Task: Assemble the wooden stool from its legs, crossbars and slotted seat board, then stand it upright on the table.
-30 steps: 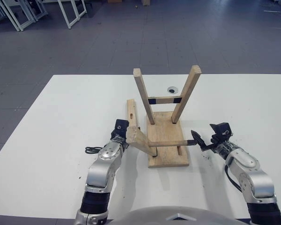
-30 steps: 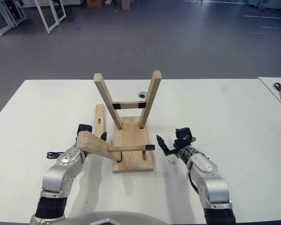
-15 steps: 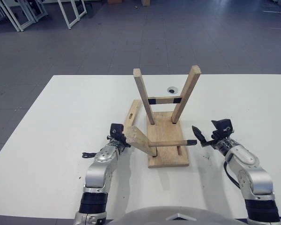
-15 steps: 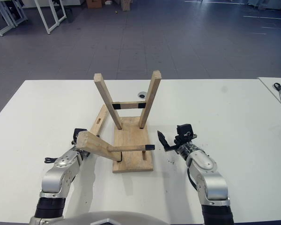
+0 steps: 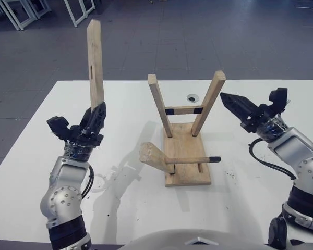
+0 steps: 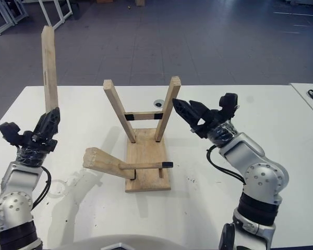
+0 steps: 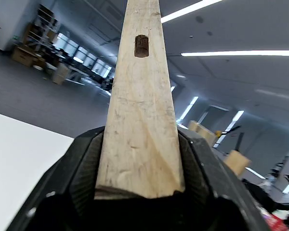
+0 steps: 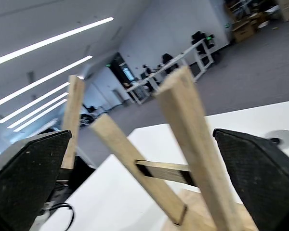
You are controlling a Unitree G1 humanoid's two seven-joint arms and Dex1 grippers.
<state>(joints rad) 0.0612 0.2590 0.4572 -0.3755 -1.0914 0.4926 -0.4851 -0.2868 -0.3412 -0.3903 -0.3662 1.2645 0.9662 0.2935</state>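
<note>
1. Seat board [image 5: 185,143] lies flat near the middle of the desk [image 5: 130,104]. Two legs [image 5: 159,107] stand in its far end, joined by a crossbar [image 5: 183,111].
2. Third leg [image 5: 155,156] leans off the board's near left corner. Its own crossbar [image 5: 195,159] reaches across the board with one end free.
3. Fourth leg [image 5: 95,62] is clenched at its lower end in my left jaws. It stands upright, lifted over the left of the desk, well apart from the board.
4. My right jaws gape with nothing in them, raised close by the top of the right-hand standing leg [image 5: 208,104]. I cannot tell whether they touch it.
5. Step in hand, as I judge it: bringing the fourth leg to the board's near right corner.
6. Next calls for lining the leg's hole up with the free crossbar end and seating the leg in the board, after my right jaws take the leg over from my left.
</note>
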